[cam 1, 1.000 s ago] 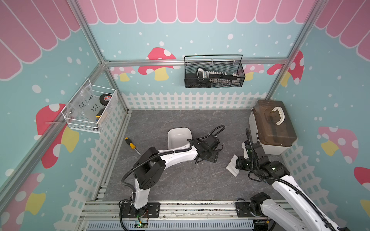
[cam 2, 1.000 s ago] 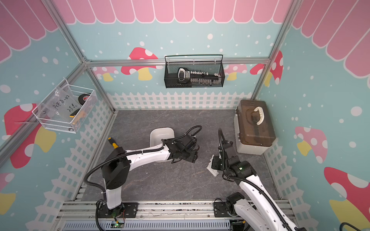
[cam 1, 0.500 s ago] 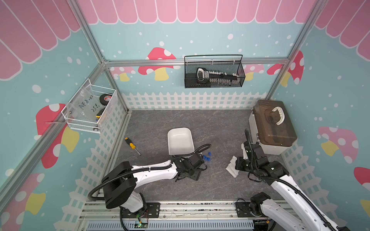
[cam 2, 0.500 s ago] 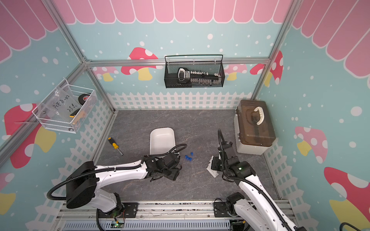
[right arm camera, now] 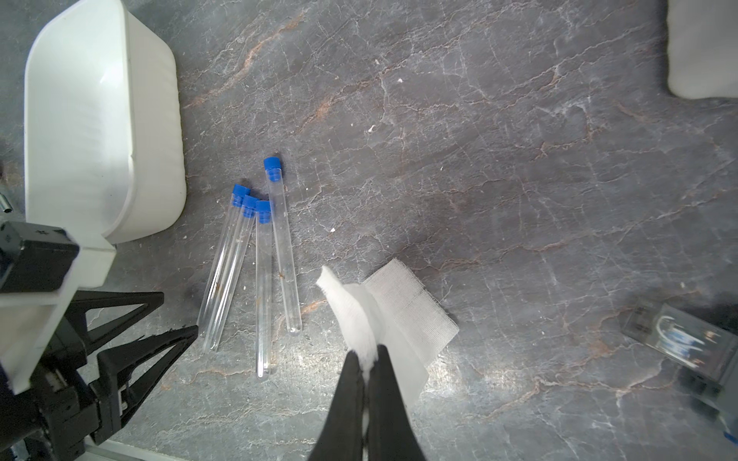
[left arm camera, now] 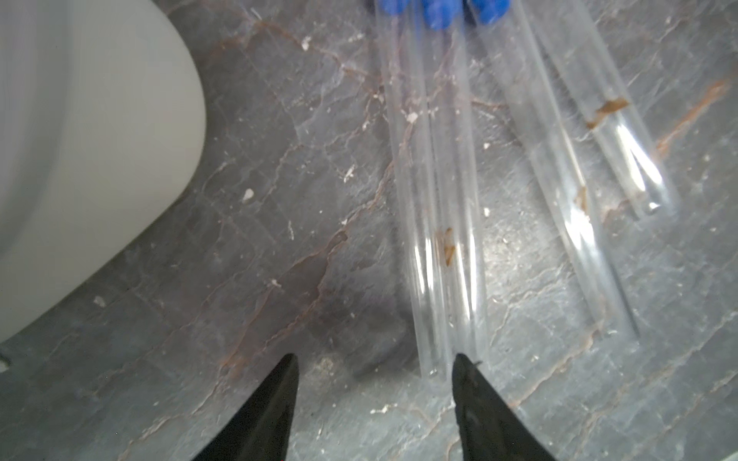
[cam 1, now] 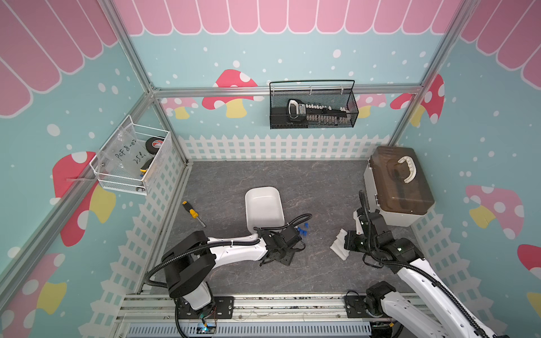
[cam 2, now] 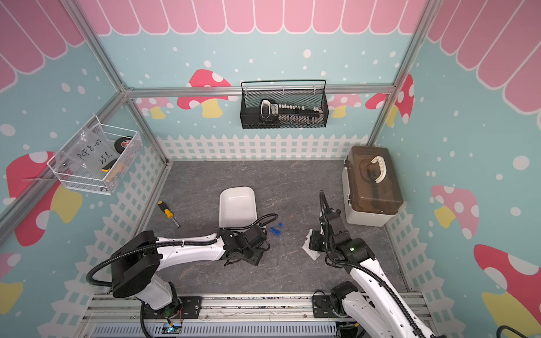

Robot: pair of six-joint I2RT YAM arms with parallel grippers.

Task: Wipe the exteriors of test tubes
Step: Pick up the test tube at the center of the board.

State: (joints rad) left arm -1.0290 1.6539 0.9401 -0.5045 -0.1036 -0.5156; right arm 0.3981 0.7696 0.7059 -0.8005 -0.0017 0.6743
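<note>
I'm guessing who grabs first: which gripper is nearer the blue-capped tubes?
Left. The left gripper hangs open right at the test tubes' closed ends; the right gripper is off to their side, apart, shut on white gauze.

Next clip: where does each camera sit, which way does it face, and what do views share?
Both top views: high over the front edge, looking down at the grey table; left arm and right arm show.
Left wrist: low behind the left gripper, facing along the test tubes toward their blue caps; both fingertips show.
Right wrist: above the right gripper, shut on gauze, facing tubes and white tray; left gripper's fingers show.
Shared: all four show the blue caps.
</note>
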